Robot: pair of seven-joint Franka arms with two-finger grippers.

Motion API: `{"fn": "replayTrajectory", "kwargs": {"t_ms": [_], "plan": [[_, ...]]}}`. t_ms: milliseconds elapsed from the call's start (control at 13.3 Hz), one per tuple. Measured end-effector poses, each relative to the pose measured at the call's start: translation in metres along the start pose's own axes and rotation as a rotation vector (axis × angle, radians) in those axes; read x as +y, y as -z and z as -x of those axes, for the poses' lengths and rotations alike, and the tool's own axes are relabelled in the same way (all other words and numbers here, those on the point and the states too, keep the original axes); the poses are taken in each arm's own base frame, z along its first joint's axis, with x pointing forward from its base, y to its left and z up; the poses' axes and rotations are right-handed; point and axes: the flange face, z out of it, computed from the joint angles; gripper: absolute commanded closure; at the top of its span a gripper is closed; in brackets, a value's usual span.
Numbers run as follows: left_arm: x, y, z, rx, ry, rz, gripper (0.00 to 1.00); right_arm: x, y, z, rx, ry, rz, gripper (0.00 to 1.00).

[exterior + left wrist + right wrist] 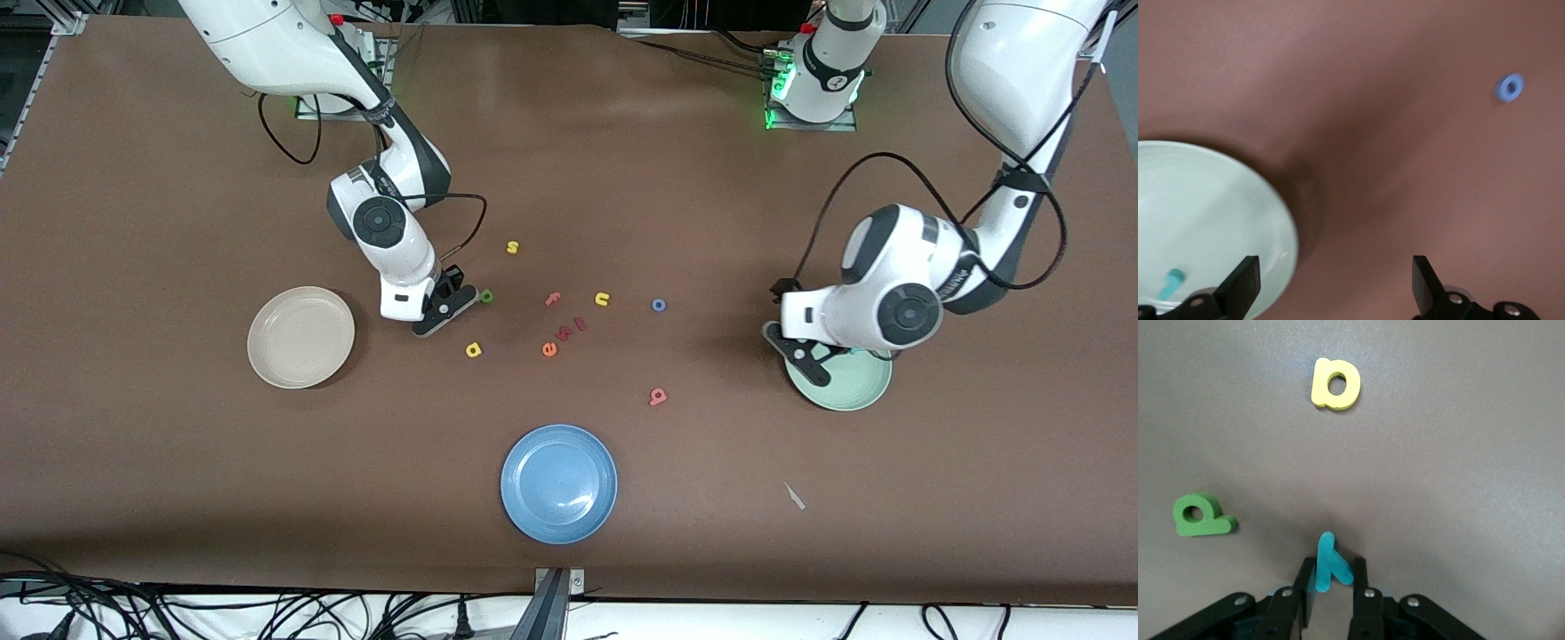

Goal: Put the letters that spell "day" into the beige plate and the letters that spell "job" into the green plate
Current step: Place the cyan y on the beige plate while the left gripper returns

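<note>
My right gripper [1331,570] is shut on the teal y [1327,550] and sits low at the table [460,296], just beside the green d [485,296] [1201,515]. The yellow a [473,349] [1335,384] lies nearer the front camera. The beige plate [300,337] holds nothing. My left gripper [1335,280] is open over the rim of the green plate [845,389] [1211,200], where the teal j [1170,283] lies. On the table lie the blue o [658,305] [1509,87] and the salmon b [657,396].
A blue plate [558,483] sits near the table's front edge. Spare letters lie mid-table: yellow s [512,247], pink f [552,300], yellow n [602,299], orange e [549,349] and two small red pieces beside it.
</note>
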Motion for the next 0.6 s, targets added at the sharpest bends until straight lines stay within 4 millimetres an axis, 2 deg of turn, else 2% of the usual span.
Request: {"fn": "replayTrajectory", "kwargs": {"t_ms": [225,375,450,599], "plan": [[0.056,-0.007,-0.022,-0.015,0.149,-0.010,0.00,0.000,0.001,0.000,-0.002,-0.001,0.000,0.84],[0.095,-0.014,-0.036,-0.021,0.251,-0.026,0.01,0.006,0.008,-0.005,-0.015,-0.008,0.006,0.84],[0.109,-0.017,-0.042,-0.013,0.297,-0.031,0.03,0.013,0.016,-0.008,-0.028,-0.018,0.014,0.84],[0.126,-0.028,-0.053,0.018,0.373,-0.025,0.09,0.036,0.036,-0.011,-0.038,-0.050,0.036,0.84]]}}
